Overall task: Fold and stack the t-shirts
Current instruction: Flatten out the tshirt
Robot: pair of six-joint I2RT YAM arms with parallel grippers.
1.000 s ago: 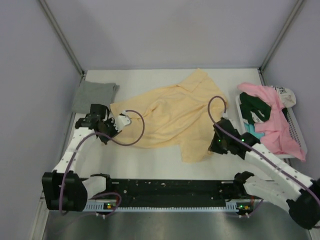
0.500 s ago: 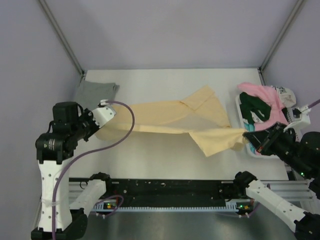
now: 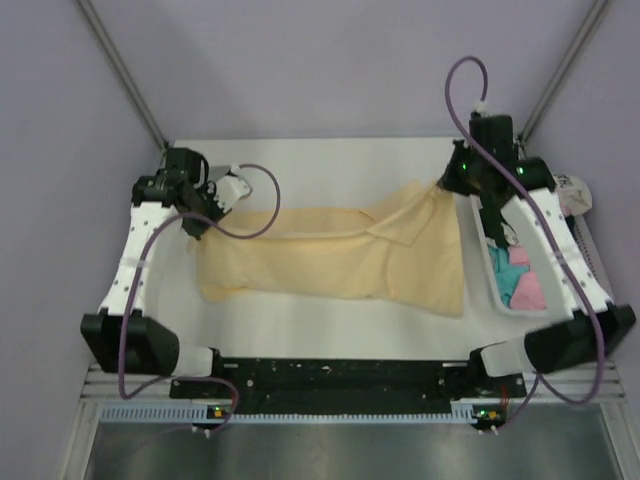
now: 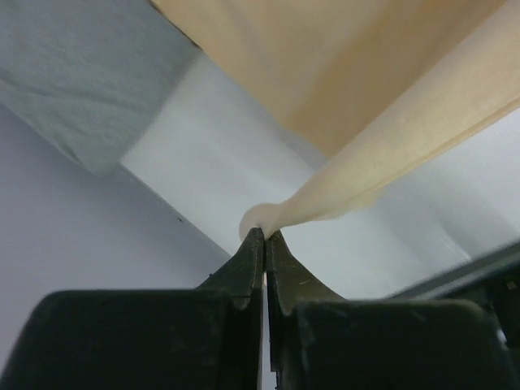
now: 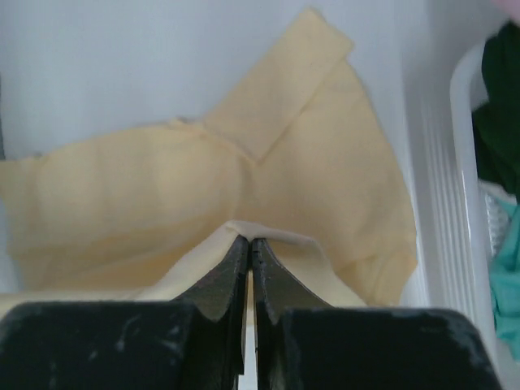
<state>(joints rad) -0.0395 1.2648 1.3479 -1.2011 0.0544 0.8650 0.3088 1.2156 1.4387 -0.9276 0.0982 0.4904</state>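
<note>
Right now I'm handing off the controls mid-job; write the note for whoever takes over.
Left gripper: shut on one end of the yellow t-shirt.
Right gripper: shut on its other end, near the basket.
The shirt is stretched between them, its lower part draped on the table, unfolded.
Grey t-shirt lies flat at the far-left corner, seemingly done.
Left: fold and stack the yellow one, then the teal t-shirt and others in the basket.

- the spread t-shirt (image 3: 340,262) lies on the table (image 3: 330,325), running left to right across its middle.
- the left gripper (image 3: 200,222) pinches its far left corner, and the right gripper (image 3: 447,186) pinches its far right corner.
- a folded t-shirt (image 4: 73,73) lies at the table's far left, behind the left gripper.
- a basket (image 3: 488,275) stands at the table's right edge, just beside the spread t-shirt, with more t-shirts (image 3: 528,288) in it.
</note>
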